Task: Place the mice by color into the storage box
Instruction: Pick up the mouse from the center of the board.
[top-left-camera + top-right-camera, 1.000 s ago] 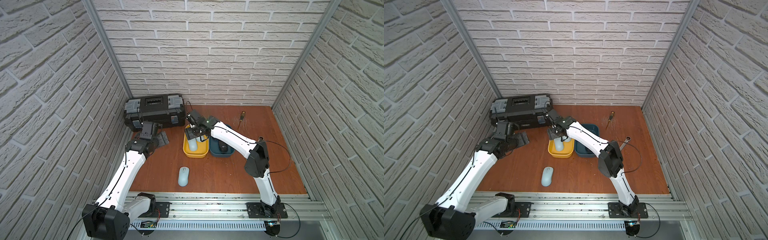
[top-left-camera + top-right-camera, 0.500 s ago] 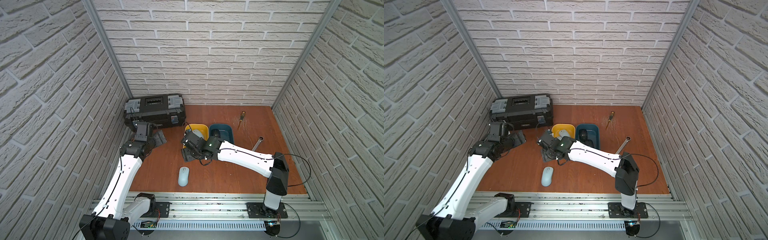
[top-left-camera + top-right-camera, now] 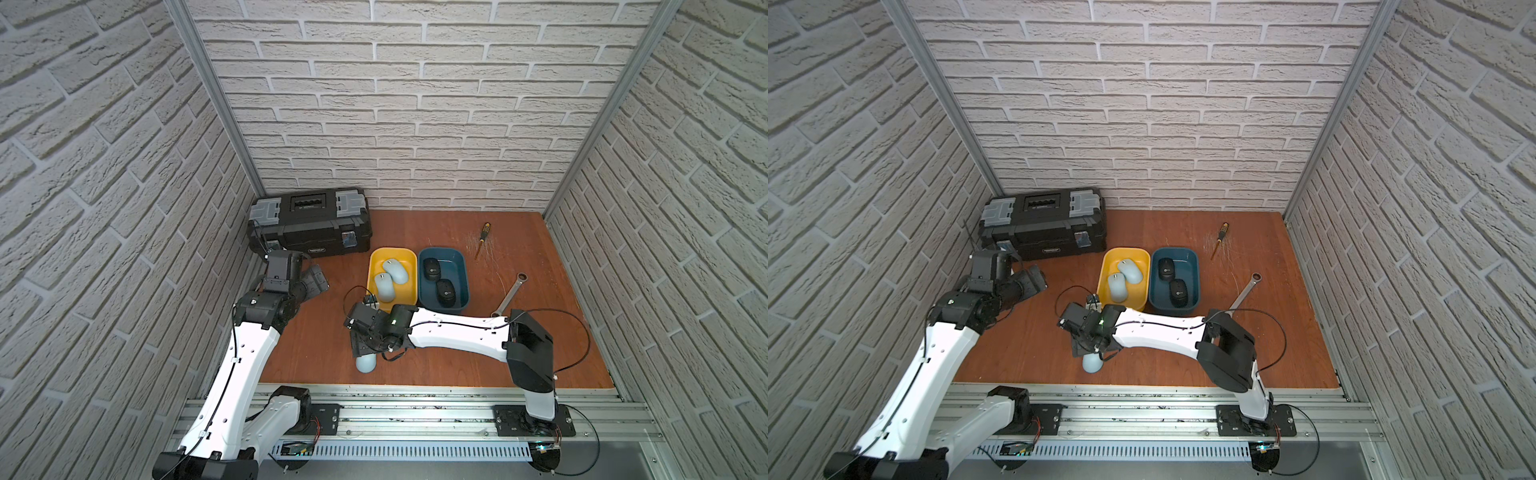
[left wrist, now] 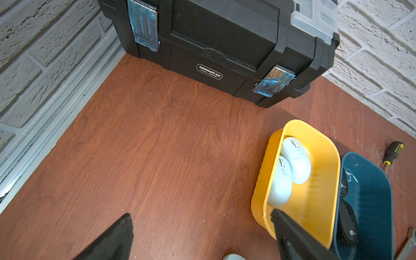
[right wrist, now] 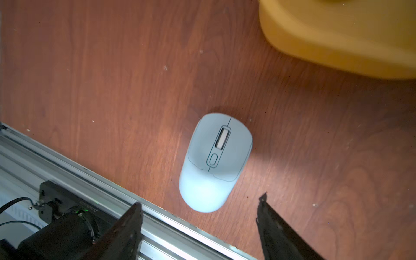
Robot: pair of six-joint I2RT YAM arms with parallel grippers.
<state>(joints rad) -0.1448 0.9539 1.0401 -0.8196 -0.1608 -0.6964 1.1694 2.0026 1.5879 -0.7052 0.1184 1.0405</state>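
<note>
Two blue mice (image 3: 390, 278) binned, two black mice (image 3: 438, 279), one loose mouse (image 5: 215, 162).

Black toolbox (image 3: 309, 226) sits at far left corner of my table, lid closed, grey clasps on top, against brick wall (image 3: 415, 104). Small screwdriver (image 3: 482, 237), black-yellow handle, lies far right on wood tabletop (image 3: 316, 340). Silver wrench (image 3: 510, 294) lies nearer, right side, slanted, well apart from screwdriver. Aluminium rail (image 3: 415, 411) runs along near edge of my table. Brick panels enclose left, right, far sides.
</note>
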